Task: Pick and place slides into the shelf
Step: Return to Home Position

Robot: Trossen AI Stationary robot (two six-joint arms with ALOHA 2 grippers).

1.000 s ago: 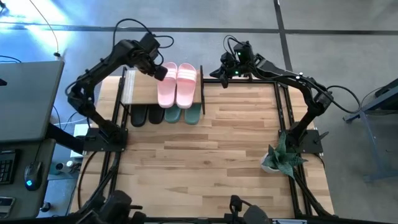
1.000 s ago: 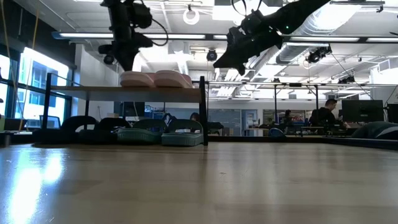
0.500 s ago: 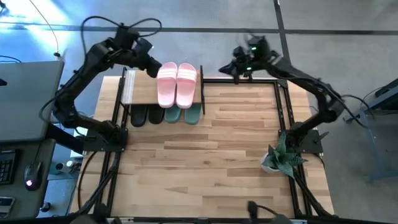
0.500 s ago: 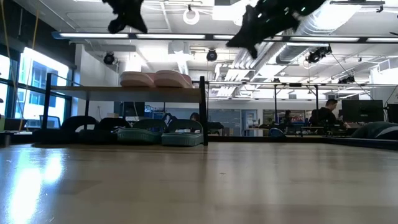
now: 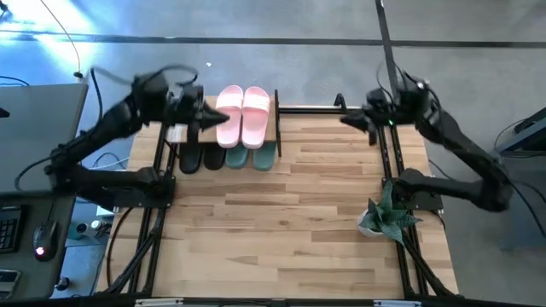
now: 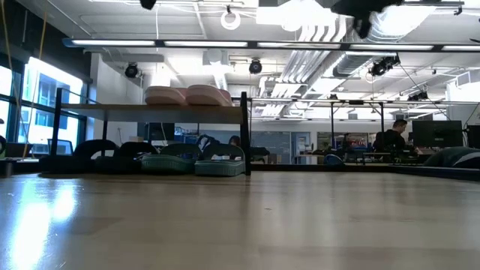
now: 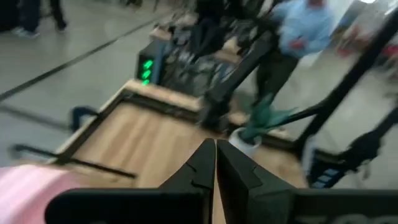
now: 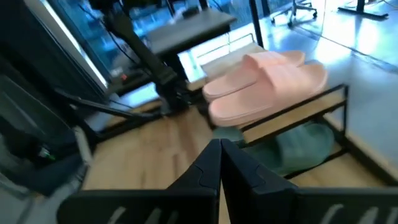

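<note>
All three pairs sit in the shelf: pink slides on top, black slides and green slides underneath. I judge the stowing done. My left gripper and right gripper hang high at the far side, both pressed together, empty.

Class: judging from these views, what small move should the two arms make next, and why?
Probably draw both arms back to rest: the pink slides sit on the shelf, the black slides and green slides lie beneath it, and the left gripper and right gripper are shut, holding nothing.
</note>
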